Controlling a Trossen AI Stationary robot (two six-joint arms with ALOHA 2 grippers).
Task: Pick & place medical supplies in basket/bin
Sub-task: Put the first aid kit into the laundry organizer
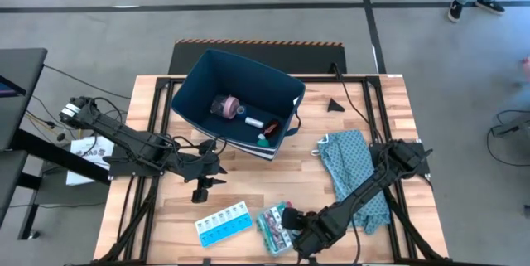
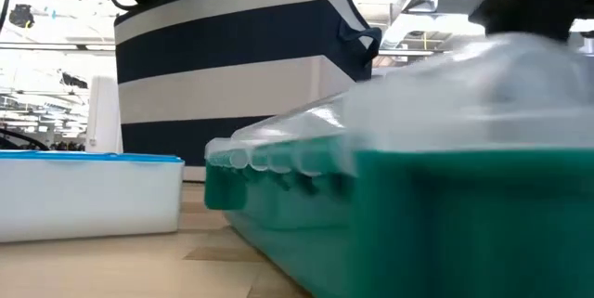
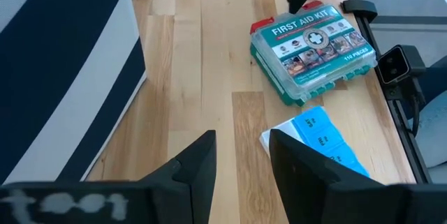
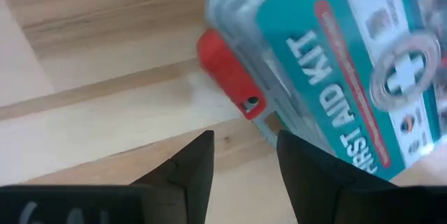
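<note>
The navy bin (image 1: 236, 84) stands at the table's far middle; its white stripes show in the low view (image 2: 232, 66). Inside lie a pink roll (image 1: 224, 106), a red-capped bottle (image 1: 270, 127) and teal-and-white bits (image 1: 262, 141). The green-red first aid kit box (image 1: 273, 229) lies flat near the table's near edge, with the light-blue pill organizer (image 1: 224, 223) to its left. My right gripper (image 1: 296, 231) is open just right of the box, its fingers (image 4: 188, 168) short of the box's red latch (image 4: 227, 74). My left gripper (image 1: 203, 190) hovers open between bin and organizer (image 3: 321, 137).
A teal patterned cloth (image 1: 352, 175) lies on the table's right part, partly under my right arm. A small black triangular piece (image 1: 334, 105) sits right of the bin. Bare wood shows between the bin and the near items. A person's feet (image 1: 472, 5) stand beyond the far right corner.
</note>
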